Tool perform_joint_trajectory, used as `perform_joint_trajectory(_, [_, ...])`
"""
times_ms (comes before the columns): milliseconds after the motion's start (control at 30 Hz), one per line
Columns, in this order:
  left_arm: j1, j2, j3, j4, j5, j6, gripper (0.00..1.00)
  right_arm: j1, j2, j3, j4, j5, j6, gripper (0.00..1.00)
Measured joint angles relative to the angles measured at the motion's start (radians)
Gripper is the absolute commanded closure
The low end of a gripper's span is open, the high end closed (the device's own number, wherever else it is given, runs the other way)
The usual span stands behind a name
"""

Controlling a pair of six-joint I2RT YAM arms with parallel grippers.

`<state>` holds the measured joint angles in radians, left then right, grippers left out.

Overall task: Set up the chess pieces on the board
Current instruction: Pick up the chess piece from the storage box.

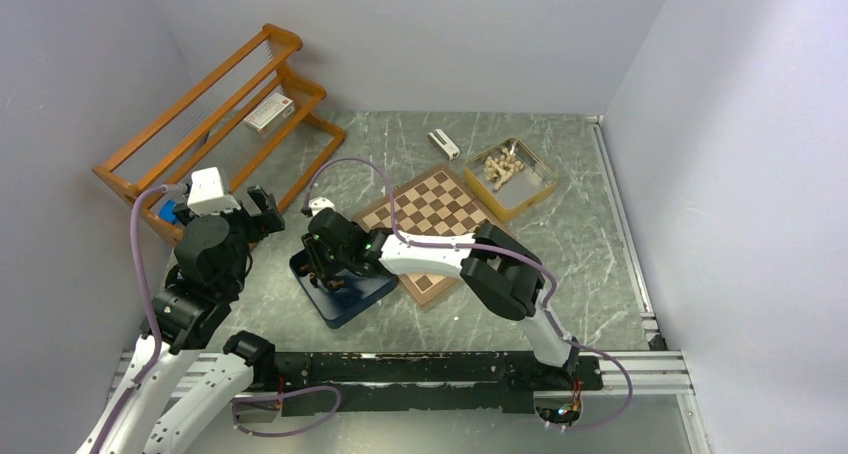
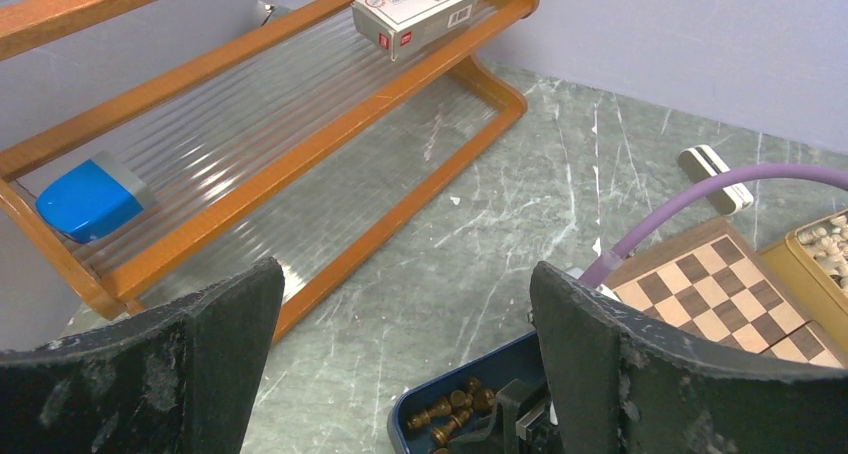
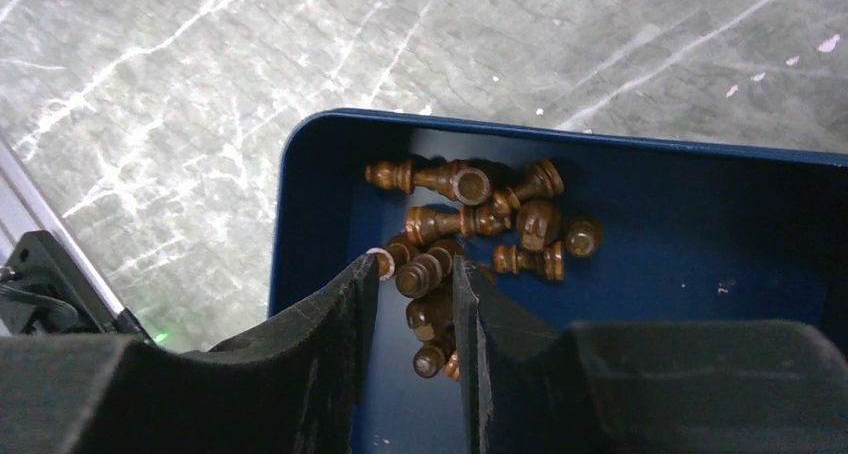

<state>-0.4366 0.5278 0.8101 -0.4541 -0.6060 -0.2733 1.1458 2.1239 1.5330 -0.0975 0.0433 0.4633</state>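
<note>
Marbled grey surface carries the board. Beside it, the right tool is closing on one of the chess pieces inside the blue box. The left tool gapes wide, empty.

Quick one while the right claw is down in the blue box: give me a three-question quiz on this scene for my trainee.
1. True or false: pieces already stand on the board.
2. Where do the dark pieces lie? A) blue box B) yellow tin C) wooden rack
3. Which claw has its jaws wide apart?

Key:
1. False. The squares in view are bare.
2. A.
3. The left claw. The right claw is still closing on one dark piece.
</note>
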Motion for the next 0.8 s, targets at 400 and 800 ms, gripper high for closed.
perform_joint_trajectory(400, [0.0,-0.001,0.0,0.0,0.002,0.0,0.02,0.0,0.014,0.011,-0.024,0.017,-0.007,0.72])
perform_joint_trajectory(800, [0.0,-0.001,0.0,0.0,0.005,0.0,0.02,0.0,0.015,0.011,-0.023,0.019,-0.011,0.87])
